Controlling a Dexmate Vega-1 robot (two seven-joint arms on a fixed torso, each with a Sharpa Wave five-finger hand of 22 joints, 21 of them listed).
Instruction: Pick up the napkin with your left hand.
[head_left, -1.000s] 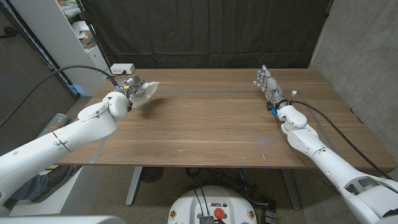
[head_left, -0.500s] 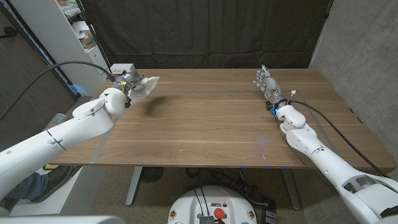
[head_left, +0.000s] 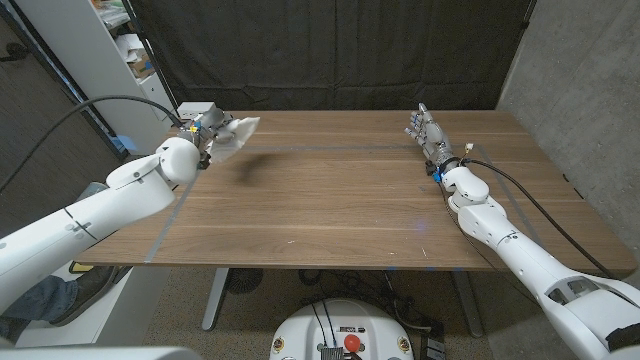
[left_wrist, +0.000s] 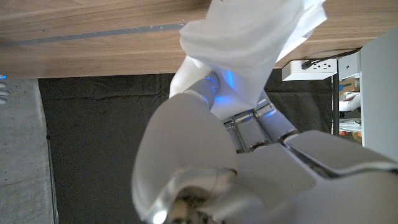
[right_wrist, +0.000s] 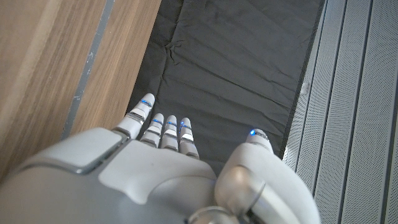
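Since a second ago, the left robot hand (head_left: 205, 135) has carried the napkin (head_left: 232, 133) a little higher and farther toward the counter's (head_left: 330, 190) far left corner, and the napkin's shadow on the wood has slid away from it. That left robot hand grasps the white napkin, which hangs clear above the counter near that far left corner, its crumpled folds sticking out past the fingers toward the counter's middle. From the left wrist camera the napkin (left_wrist: 249, 37) bunches up between the fingers (left_wrist: 211, 87) of the left robot hand (left_wrist: 217, 143), with the wood grain behind it. A white power strip (head_left: 197, 108) lies just beyond the counter's far left corner, close to the held napkin.

At the counter's far right side, the right robot hand (head_left: 427, 133) is released, fingers straight and apart, holding nothing; it has barely shifted. The right wrist camera shows the right robot hand (right_wrist: 168, 162) with its fingers (right_wrist: 168, 130) stretched toward the dark curtain (head_left: 330, 50) behind the counter.
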